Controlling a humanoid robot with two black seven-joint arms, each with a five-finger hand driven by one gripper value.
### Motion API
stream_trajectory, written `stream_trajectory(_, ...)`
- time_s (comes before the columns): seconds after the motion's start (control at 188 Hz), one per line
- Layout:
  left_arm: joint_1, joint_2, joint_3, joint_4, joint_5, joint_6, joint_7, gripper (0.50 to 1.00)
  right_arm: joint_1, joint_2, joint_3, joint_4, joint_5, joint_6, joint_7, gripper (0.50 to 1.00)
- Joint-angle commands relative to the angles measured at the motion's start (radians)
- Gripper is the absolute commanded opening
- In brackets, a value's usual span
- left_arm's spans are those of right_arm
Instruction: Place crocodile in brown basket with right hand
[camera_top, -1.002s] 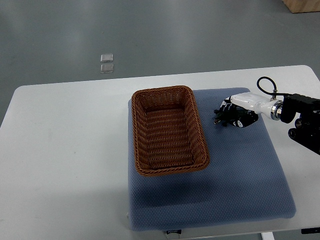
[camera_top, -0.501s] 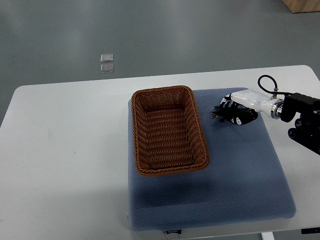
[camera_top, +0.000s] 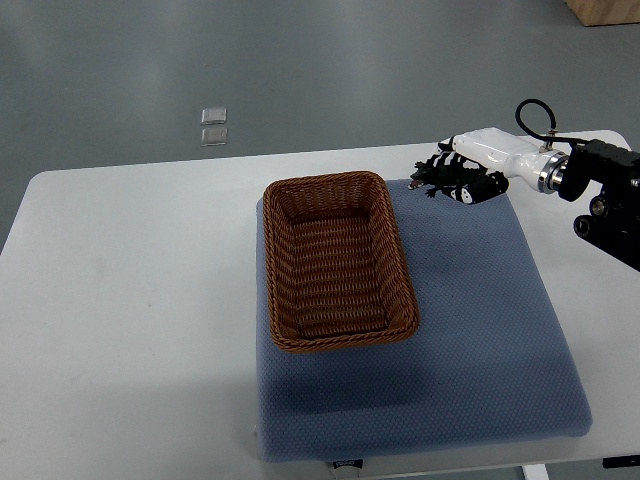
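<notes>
Padding first: a blue textured mat (camera_top: 480, 350) lies on the white counter (camera_top: 130, 300), with the brown rectangular wicker basket (camera_top: 272, 260) on its left part. Farther back, the right hand (camera_top: 475, 168) is closed round the dark green toy crocodile (camera_top: 433, 178), apparently raised over the mat's far edge. Carry it left, over the basket's middle, before letting go.

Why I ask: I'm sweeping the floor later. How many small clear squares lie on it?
2. Both lie on the grey floor beyond the white table's far edge: the far square and the near square just in front of it. The table could hide more.
</notes>
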Motion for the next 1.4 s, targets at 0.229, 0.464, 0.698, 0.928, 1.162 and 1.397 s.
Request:
stream_trajectory(0.229,0.000,0.000,0.000,0.000,0.000,0.000,0.000,1.000,0.061,0.090,-0.011,0.086,-0.008,-0.005,0.018,0.500)
stream_trajectory(0.464,0.000,0.000,0.000,0.000,-0.001,0.000,0.000,1.000,0.061,0.191,-0.021,0.087,-0.014,-0.007,0.018,0.500)
stream_trajectory(0.698,0.000,0.000,0.000,0.000,0.000,0.000,0.000,1.000,0.054,0.222,-0.113,0.086,-0.017,-0.024,0.018,0.500)
stream_trajectory(0.928,0.000,0.000,0.000,0.000,0.000,0.000,0.000,1.000,0.041,0.222,-0.136,0.083,-0.017,-0.063,0.018,0.686)
stream_trajectory(1.162,0.000,0.000,0.000,0.001,-0.001,0.000,0.000,1.000,0.034,0.222,-0.135,0.076,-0.015,-0.088,0.018,0.899)
stream_trajectory(1.397,0.000,0.000,0.000,0.001,0.000,0.000,0.000,1.000,0.031,0.202,-0.110,0.069,0.003,-0.093,0.015,0.915)
